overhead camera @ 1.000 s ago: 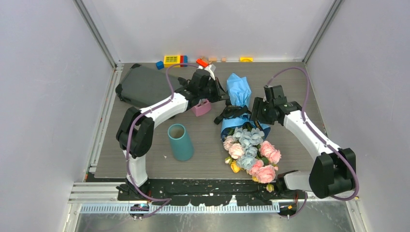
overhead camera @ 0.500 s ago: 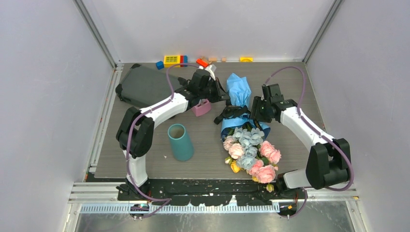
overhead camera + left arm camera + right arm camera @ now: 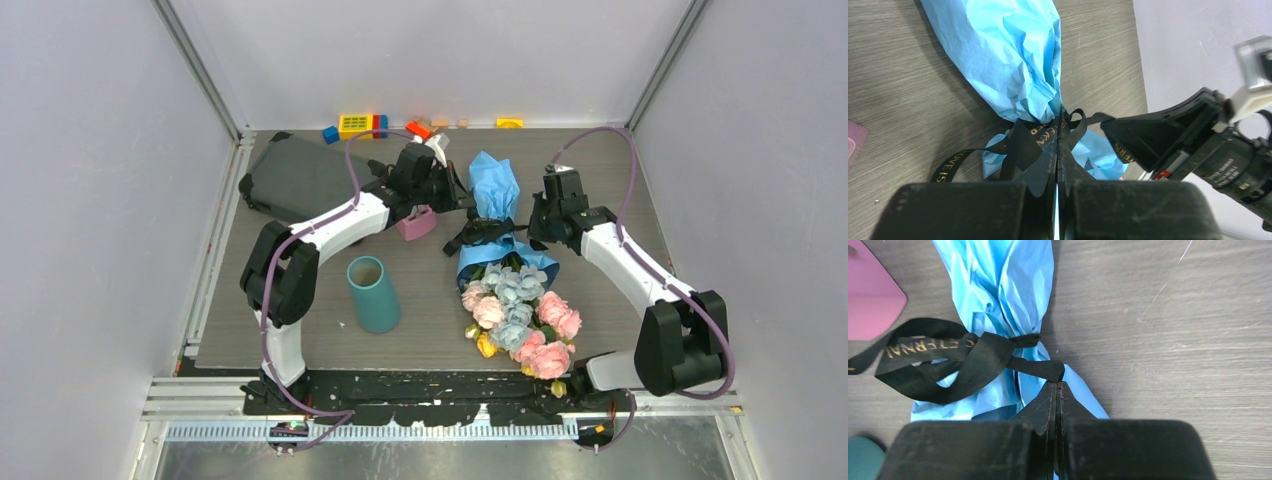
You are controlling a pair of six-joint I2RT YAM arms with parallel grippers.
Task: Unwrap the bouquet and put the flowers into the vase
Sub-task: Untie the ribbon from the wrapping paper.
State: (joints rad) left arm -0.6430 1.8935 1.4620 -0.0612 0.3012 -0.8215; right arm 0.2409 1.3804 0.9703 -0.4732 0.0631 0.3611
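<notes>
This is a robotics lab test cell. Plain pale panels (image 3: 90, 200) in aluminium framing (image 3: 194, 60) wall in a grey wood-grain tabletop (image 3: 430, 290) on three sides. The left arm (image 3: 330, 225) and right arm (image 3: 630, 265) are bolted to a black base plate (image 3: 450, 395), with a slotted rail (image 3: 400, 430) before it. Toy blocks (image 3: 355, 124) line the back wall beyond the left claw (image 3: 462, 203), and a dark case (image 3: 295, 180) lies to its left.

Bouquet (image 3: 512, 288) — seemingly tied — near vase (image 3: 373, 297)

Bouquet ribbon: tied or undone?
Tied. The black ribbon cinches the blue paper wrap tight at its neck with the bow loops intact, and the flowers sit bunched in the wrap.
</notes>
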